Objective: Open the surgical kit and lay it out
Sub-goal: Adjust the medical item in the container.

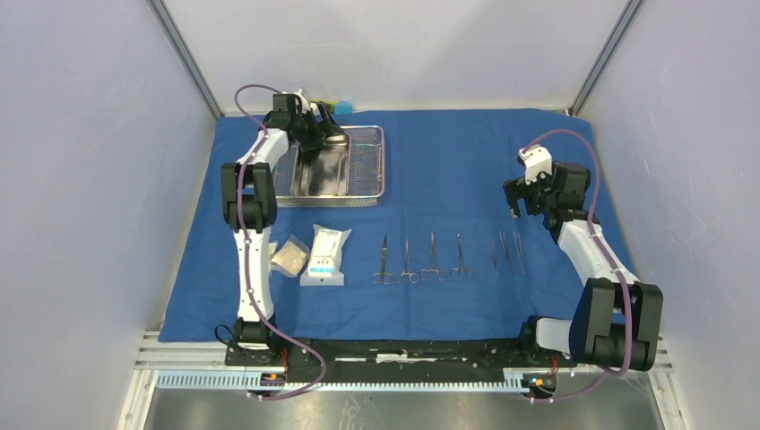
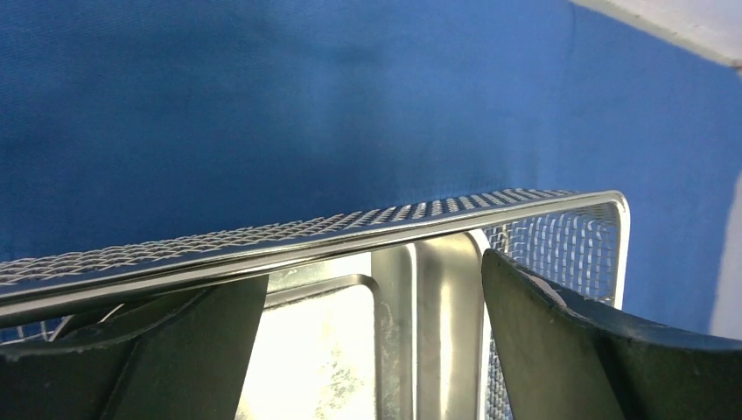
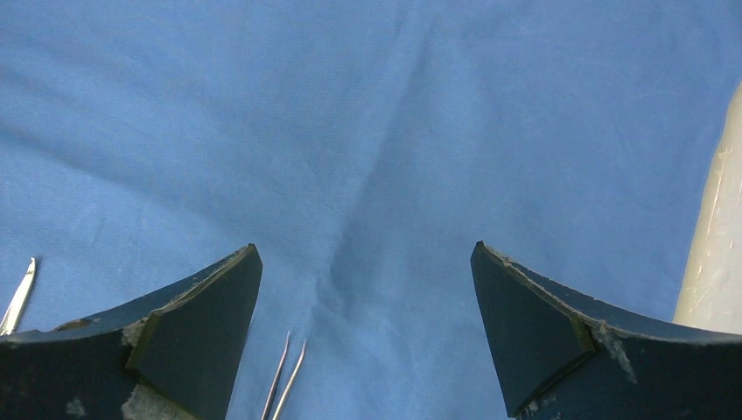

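- The blue cloth wrap [image 1: 448, 161] lies spread out flat, and everything else sits on it.
- In its far-left corner is the wire-mesh basket [image 1: 381, 166], with the steel pan [image 1: 327, 175] inside it.
- Along the near side, the slim instruments [image 1: 432, 255] lie in a row side by side. The white packets [image 1: 324, 255] rest just left of them.
- The left gripper [image 1: 327, 143] hangs over the pan with its jaws spread wide. The pan's wall shows between its fingers [image 2: 201, 350]. It grips nothing, and whether it touches the steel I cannot tell.
- The right gripper [image 1: 520, 208] hovers above the cloth, just beyond the right end of the row, jaws wide apart and nothing between them.
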Motion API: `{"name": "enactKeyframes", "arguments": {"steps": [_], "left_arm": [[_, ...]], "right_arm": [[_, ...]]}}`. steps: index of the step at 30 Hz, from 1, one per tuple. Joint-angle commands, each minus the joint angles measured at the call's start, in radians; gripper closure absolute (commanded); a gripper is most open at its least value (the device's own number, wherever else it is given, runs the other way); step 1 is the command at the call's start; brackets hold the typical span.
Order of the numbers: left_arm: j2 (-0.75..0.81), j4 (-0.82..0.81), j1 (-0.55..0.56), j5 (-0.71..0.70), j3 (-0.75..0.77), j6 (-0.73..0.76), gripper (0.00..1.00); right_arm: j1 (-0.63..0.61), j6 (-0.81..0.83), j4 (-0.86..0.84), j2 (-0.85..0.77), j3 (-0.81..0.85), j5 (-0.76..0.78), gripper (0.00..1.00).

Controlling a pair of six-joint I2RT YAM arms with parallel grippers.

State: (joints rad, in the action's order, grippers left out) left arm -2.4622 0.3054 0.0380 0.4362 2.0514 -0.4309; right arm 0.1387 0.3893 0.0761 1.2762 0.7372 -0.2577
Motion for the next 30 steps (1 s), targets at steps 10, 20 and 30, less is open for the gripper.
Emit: {"name": "enactKeyframes", "arguments": {"steps": [10,20,30], "left_arm": [[0.043,-0.208,-0.032,0.173,-0.126,-0.234,0.04],[0.040,-0.286,-0.032,0.214,-0.149,-0.294,0.05],[0.036,-0.415,-0.019,0.190,-0.190,-0.376,0.05]], "right_arm": [[0.004,0.010,-0.035,0.000,-0.026,-0.007,0.02],[0.006,0.010,-0.030,0.004,-0.032,-0.017,0.02],[0.006,0.011,-0.023,0.015,-0.028,-0.034,0.02]]}}
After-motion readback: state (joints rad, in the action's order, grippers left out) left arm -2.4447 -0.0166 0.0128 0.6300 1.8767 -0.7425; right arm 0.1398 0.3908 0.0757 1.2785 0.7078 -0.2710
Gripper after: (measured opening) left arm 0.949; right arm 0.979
